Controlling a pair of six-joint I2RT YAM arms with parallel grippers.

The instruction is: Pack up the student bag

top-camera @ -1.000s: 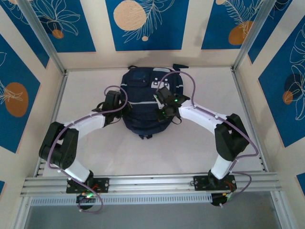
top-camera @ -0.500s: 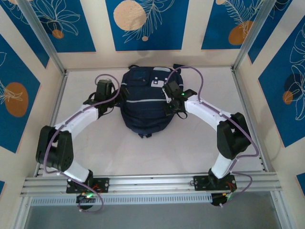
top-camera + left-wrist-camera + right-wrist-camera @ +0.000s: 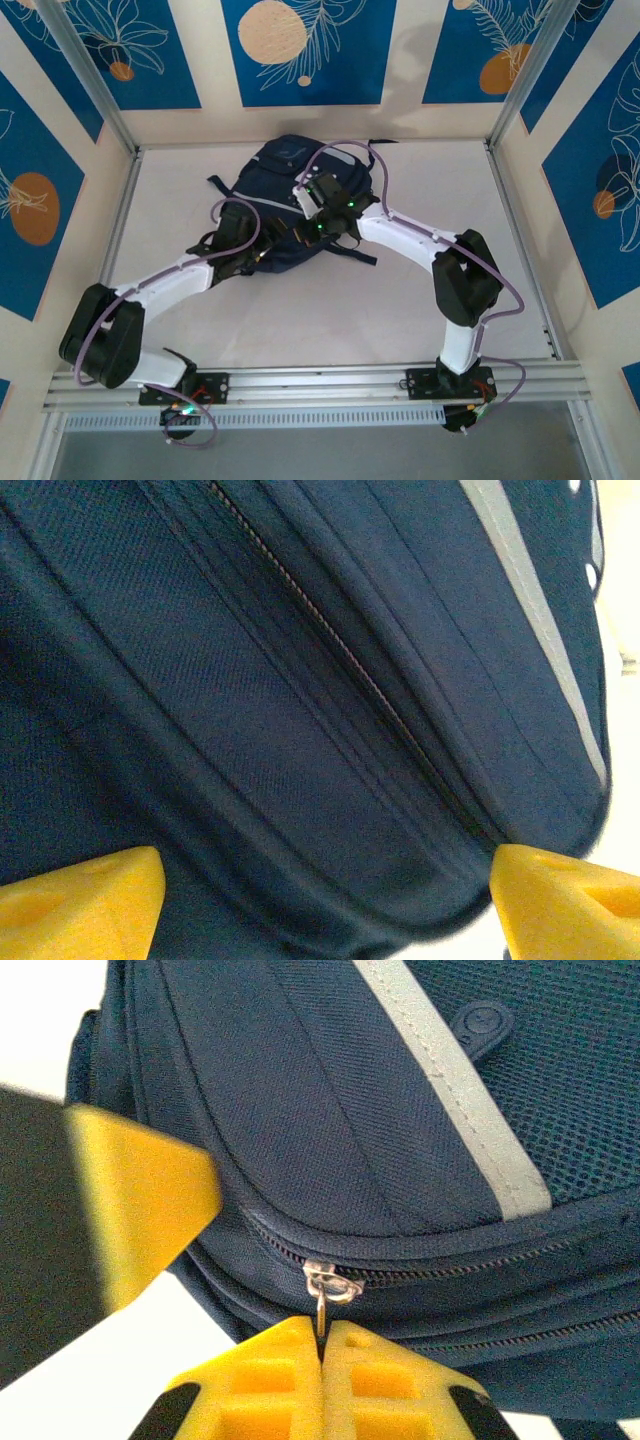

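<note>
The student bag [image 3: 287, 168], a navy backpack with a grey stripe, lies tilted on the white table at the back centre. My right gripper [image 3: 322, 1345] is shut on the metal zipper pull [image 3: 321, 1308] hanging from the slider [image 3: 332, 1282] on the bag's rim; from above this gripper [image 3: 300, 228] sits at the bag's near edge. My left gripper [image 3: 320, 910] is open, its yellow fingertips [image 3: 80, 900] spread wide on either side of the bag's bulging navy fabric [image 3: 300, 730]. One left fingertip [image 3: 140, 1200] shows close beside the zipper. Overhead, the left gripper [image 3: 258, 252] is at the bag's near-left edge.
Dark straps trail from the bag onto the table [image 3: 400, 300] at the near right [image 3: 355, 256] and far left [image 3: 214, 184]. Aluminium posts [image 3: 100, 90] and blue patterned walls enclose the table; a rail [image 3: 320, 380] runs along its near edge.
The bag has swung round and shifted left. My left gripper opened and moved only a little, and is now at the bag's near-left edge. My right gripper moved left, still shut.
</note>
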